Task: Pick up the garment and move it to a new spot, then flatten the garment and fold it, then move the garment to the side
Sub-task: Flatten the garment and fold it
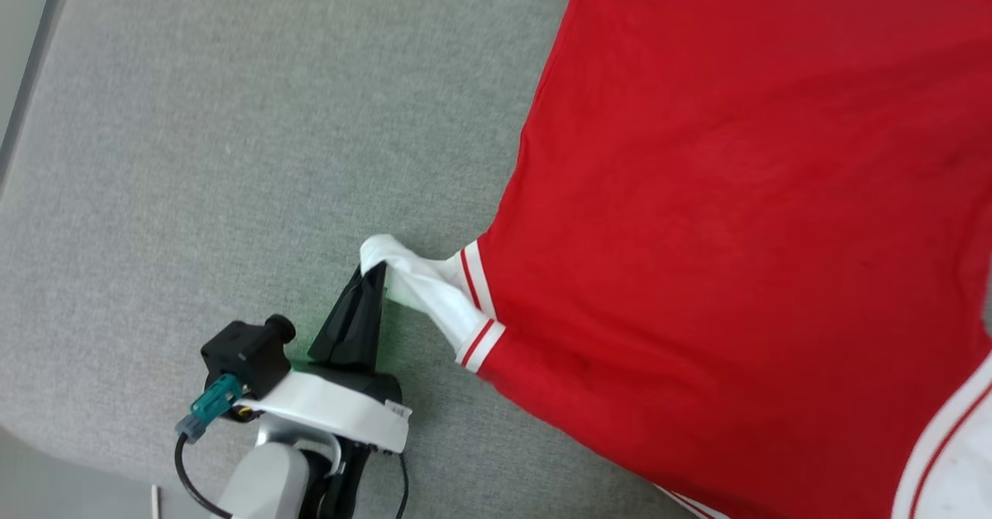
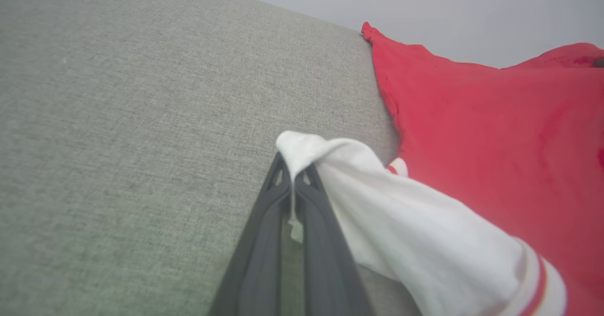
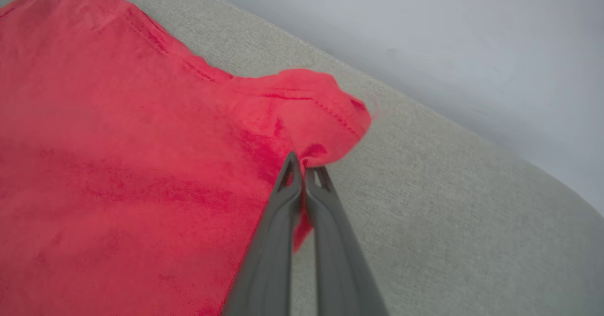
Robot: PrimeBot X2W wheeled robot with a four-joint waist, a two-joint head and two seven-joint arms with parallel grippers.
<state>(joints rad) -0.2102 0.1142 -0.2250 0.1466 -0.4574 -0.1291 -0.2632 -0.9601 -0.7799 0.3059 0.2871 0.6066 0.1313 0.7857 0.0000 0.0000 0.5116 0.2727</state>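
Observation:
The garment point(image 1: 721, 217), a red jersey with white sleeves and red-and-white striped trim, lies spread on the grey cloth surface point(image 1: 232, 155), plain red side up. My left gripper point(image 1: 377, 269) is shut on the white sleeve point(image 1: 422, 283), which is pulled out to the left. The left wrist view has white cloth point(image 2: 377, 203) pinched between the tips of my left gripper point(image 2: 295, 165). My right gripper point(image 3: 304, 162) is shut on a bunched red corner point(image 3: 316, 113) of the garment near the surface's far edge.
The grey surface stretches bare to the left of the garment point(image 2: 118, 141). Its far edge point(image 3: 424, 108) runs close behind the red corner, with a pale wall beyond. A strip of floor shows at the upper left point(image 1: 23, 31).

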